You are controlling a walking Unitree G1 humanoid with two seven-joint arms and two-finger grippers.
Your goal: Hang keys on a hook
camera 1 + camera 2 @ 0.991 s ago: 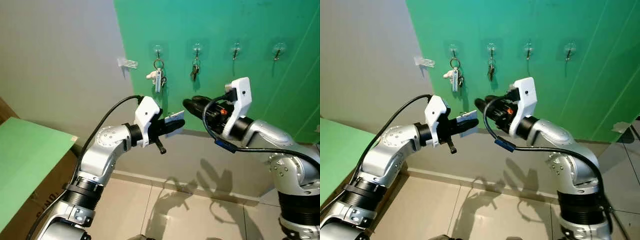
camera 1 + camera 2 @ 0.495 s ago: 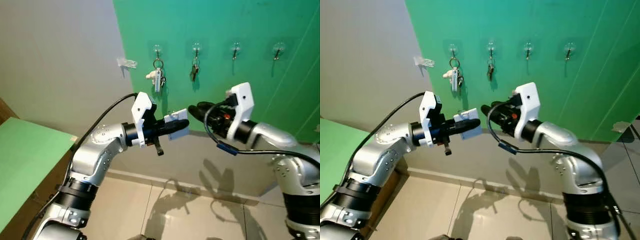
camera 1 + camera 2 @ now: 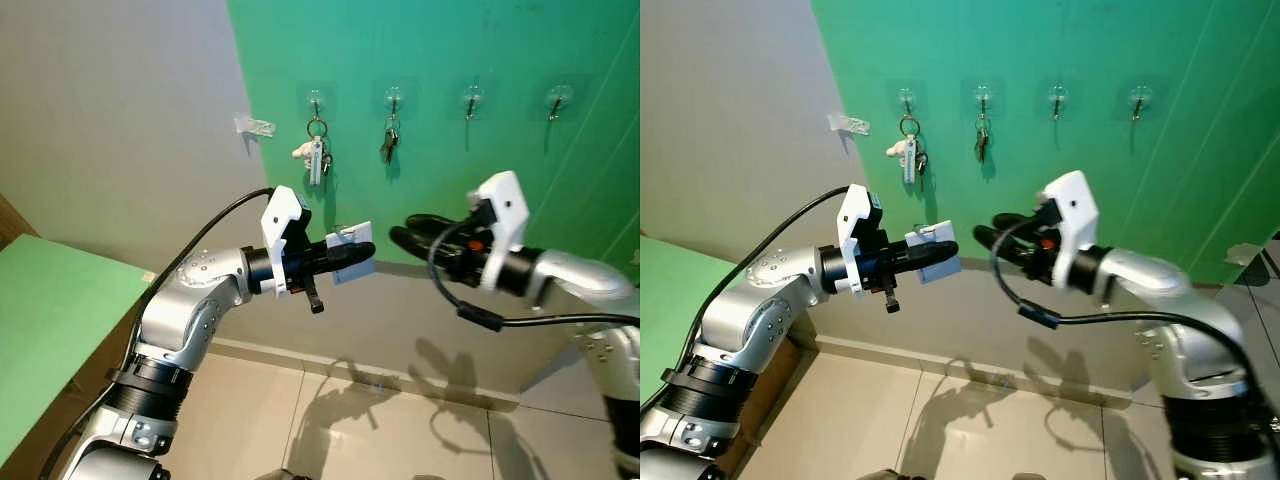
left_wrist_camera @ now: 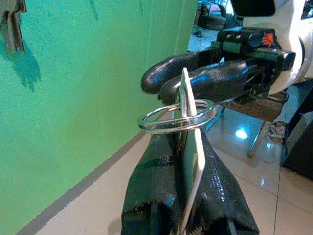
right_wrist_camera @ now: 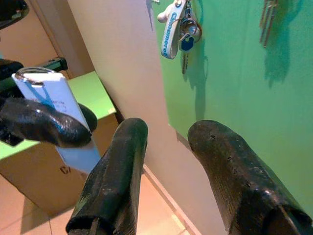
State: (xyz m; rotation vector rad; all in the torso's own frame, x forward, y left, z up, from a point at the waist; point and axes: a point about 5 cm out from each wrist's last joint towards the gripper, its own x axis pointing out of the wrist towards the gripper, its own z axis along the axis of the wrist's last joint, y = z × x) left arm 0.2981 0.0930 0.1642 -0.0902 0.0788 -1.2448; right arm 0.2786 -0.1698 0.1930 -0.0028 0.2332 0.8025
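Item: a white key tag (image 3: 352, 252) with a metal split ring (image 4: 177, 116), which we hold pinched flat between the black fingers of our left gripper (image 3: 350, 255); the ring stands at the tag's upper edge, above the fingers. The left gripper is raised in front of the wall, clamped narrow on the tag, pointing toward our right gripper (image 3: 410, 233). The right gripper faces it from the other side, close to the tag but apart from it, its two fingers (image 5: 120, 166) spread with a clear gap and nothing between them. Above and beyond both grippers we record a green wall panel (image 3: 520, 60) carrying a row of four clear hooks. First hook (image 3: 316, 99), above the left gripper: loaded with a bunch of keys and a pale fob (image 3: 316, 155). Second hook (image 3: 394, 97), above the gap between the grippers: loaded with a small dark set of keys (image 3: 388, 145). Third hook (image 3: 471, 99) and fourth hook (image 3: 556, 98), above and beyond the right gripper: bare. A piece of clear tape (image 3: 253, 126) sits at the panel's left edge. Below the left arm, a green board (image 3: 50, 320) lies over a cardboard box (image 5: 36, 181). Beneath both grippers: tiled floor (image 3: 380, 430).
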